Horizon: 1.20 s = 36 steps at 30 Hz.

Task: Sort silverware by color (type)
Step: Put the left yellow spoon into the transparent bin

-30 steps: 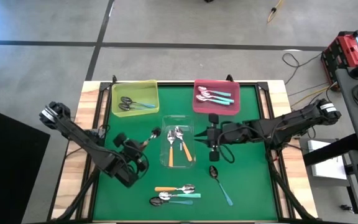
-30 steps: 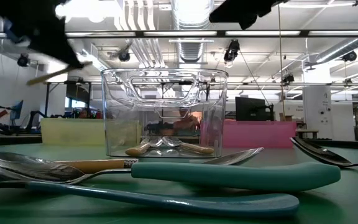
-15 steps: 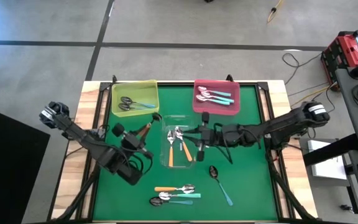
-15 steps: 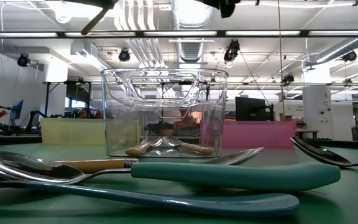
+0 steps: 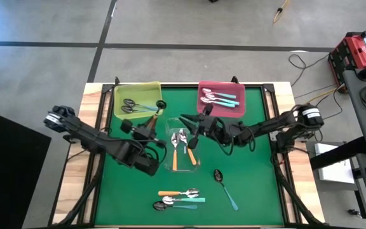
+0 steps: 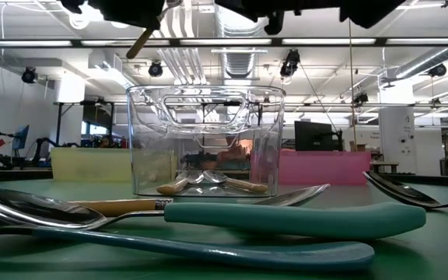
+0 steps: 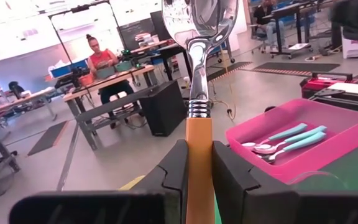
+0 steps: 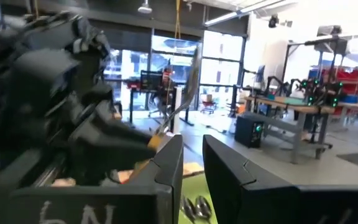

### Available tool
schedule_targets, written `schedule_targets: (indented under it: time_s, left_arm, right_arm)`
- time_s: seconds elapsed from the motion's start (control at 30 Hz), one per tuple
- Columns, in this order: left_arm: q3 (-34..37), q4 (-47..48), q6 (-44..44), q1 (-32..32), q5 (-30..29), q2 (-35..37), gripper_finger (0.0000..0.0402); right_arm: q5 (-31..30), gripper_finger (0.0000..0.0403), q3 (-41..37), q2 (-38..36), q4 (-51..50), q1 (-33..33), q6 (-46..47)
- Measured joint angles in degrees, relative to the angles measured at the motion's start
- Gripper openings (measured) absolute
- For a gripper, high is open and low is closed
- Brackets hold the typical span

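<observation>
Orange-handled spoon [image 7: 199, 118] clamped in left gripper [image 7: 197, 180]; handle end hidden.

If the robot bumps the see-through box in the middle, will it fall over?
Probably not. The clear box looks wide with a flat bottom, and spoons inside weigh it down a little. It looks like light plastic, so it would likely slide on the green mat.

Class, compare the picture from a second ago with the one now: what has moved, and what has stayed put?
The left gripper, jaws shut on an orange-handled spoon, carried it from beside the clear tray up toward the yellow tray. The right gripper, holding nothing, slid left over the clear tray. The trays and the other spoons on the mat stayed put.
</observation>
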<state>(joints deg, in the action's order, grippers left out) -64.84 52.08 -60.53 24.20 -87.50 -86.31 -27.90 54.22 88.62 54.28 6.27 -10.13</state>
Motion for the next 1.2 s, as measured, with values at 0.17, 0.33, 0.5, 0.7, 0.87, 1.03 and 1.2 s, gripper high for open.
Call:
schedule_targets:
  time_s: [0.17,0.33,0.5,0.7,0.87,1.03,1.2]
  left_arm:
    - [0.0,-1.1,-0.2,-0.1,0.1,-1.6,0.0034]
    - [0.0,-2.6,-0.2,-0.6,0.0,-2.9,0.0035]
    - [0.0,-3.8,-0.2,-1.6,-0.1,-4.1,0.0035]
    - [0.0,-5.6,-0.2,-1.8,0.0,-6.4,0.0036]
    - [0.0,-6.1,-0.2,-1.8,0.7,-7.6,0.0036]
    - [0.0,-6.0,-0.2,-1.8,1.1,-7.8,0.0036]
    - [0.0,-6.0,-0.2,-1.8,0.6,-7.8,0.0036]
  right_arm:
    - [4.8,0.0088,2.4,0.5,-1.6,-2.4,4.3]
    - [6.0,0.014,3.9,0.8,-3.0,-3.9,5.9]
    - [7.4,0.0187,6.3,2.8,-3.1,-4.5,5.8]
    - [7.1,0.021,10.4,6.3,-4.9,-5.6,5.0]
    - [6.9,0.0201,12.5,8.1,-6.1,-6.5,5.6]
    - [6.9,0.0178,12.5,8.0,-6.0,-6.7,5.6]
    - [7.0,0.0101,12.5,8.0,-6.1,-6.7,5.4]
